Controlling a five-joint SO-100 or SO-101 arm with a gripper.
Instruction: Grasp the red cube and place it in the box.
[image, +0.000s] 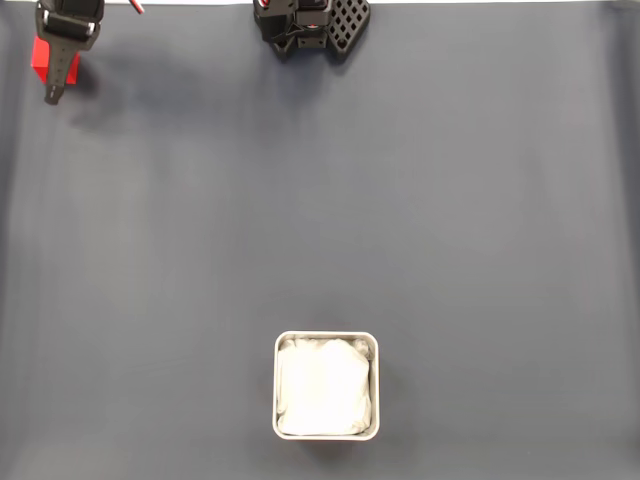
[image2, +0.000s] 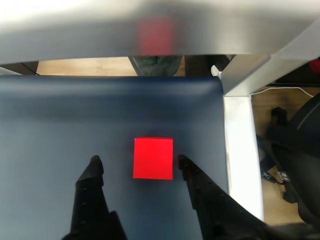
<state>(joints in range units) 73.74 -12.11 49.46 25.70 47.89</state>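
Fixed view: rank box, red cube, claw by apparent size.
1. box, clearly largest.
2. claw, cut off by the frame's top edge and nearer the camera, so unsure.
3. red cube, mostly hidden behind the claw; its visible patch is smallest.

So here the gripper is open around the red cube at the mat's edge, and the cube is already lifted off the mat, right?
Not lifted. In the wrist view the red cube sits flat on the mat, between the open fingers of the gripper. The rest holds: it is near the mat's edge, far from the box in the fixed view.
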